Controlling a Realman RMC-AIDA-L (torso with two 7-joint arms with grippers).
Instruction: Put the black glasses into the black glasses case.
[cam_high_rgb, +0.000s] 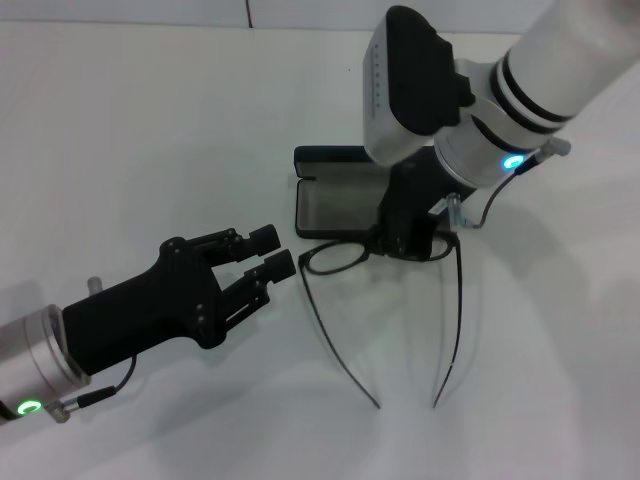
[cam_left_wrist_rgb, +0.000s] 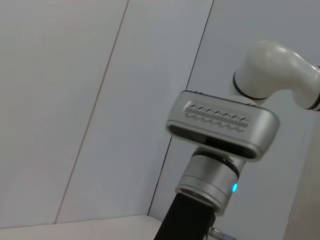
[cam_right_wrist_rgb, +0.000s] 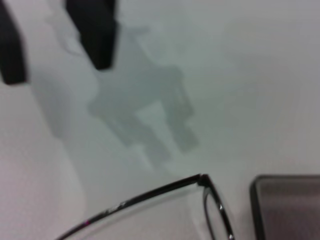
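Note:
The black glasses (cam_high_rgb: 335, 258) lie in front of the open black glasses case (cam_high_rgb: 335, 200), with the temple arms stretched towards me. My right gripper (cam_high_rgb: 410, 240) is down on the front of the frame and covers the right lens; its fingertips are hidden by its own body. My left gripper (cam_high_rgb: 275, 252) is open and empty, just left of the left lens. The right wrist view shows the frame's corner with one temple arm (cam_right_wrist_rgb: 150, 195), a corner of the case (cam_right_wrist_rgb: 287, 205) and the left gripper's fingers (cam_right_wrist_rgb: 97, 30).
Everything rests on a white table (cam_high_rgb: 140, 130). The right arm's wrist and silver camera housing (cam_left_wrist_rgb: 220, 125) show in the left wrist view in front of pale wall panels. The right forearm (cam_high_rgb: 560, 70) reaches in from the upper right.

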